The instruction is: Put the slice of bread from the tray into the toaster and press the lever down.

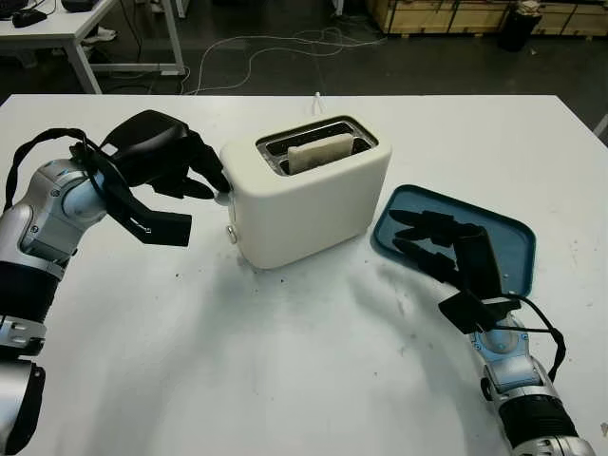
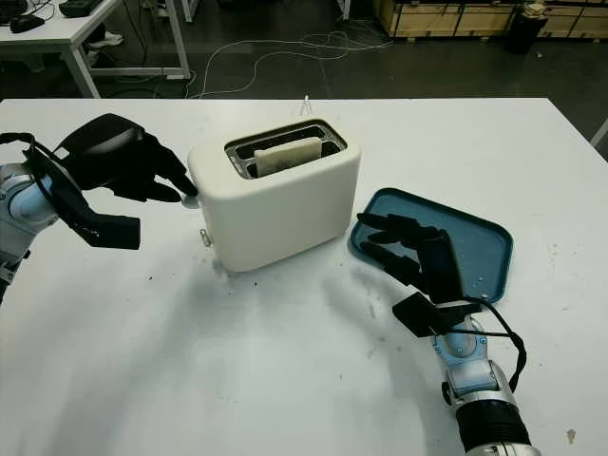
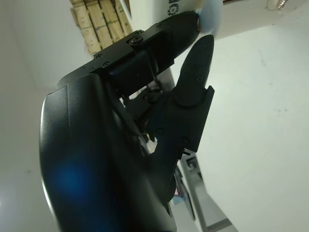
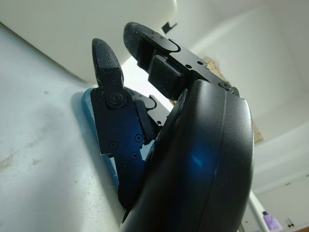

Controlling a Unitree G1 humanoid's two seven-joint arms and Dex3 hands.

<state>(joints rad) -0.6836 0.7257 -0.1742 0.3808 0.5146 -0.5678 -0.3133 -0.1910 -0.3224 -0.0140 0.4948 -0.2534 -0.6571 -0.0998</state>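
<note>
A cream toaster (image 1: 309,204) stands mid-table with the slice of bread (image 1: 319,152) upright in its slot, its top edge showing. At the toaster's left end, my left hand (image 1: 204,180) is shut on the small white lever (image 1: 223,198). In the left wrist view a finger and the thumb (image 3: 195,58) close on that lever (image 3: 212,17). The lever sits in the upper half of the toaster's end. My right hand (image 1: 418,237) is open, hovering over the near left part of the blue tray (image 1: 513,252), right of the toaster.
The white table (image 1: 285,361) has bare room in front of the toaster. The toaster's white cord (image 1: 316,100) runs off the table's far edge to the floor. Another white table (image 1: 57,24) stands at the back left, wooden crates (image 1: 456,14) at the back right.
</note>
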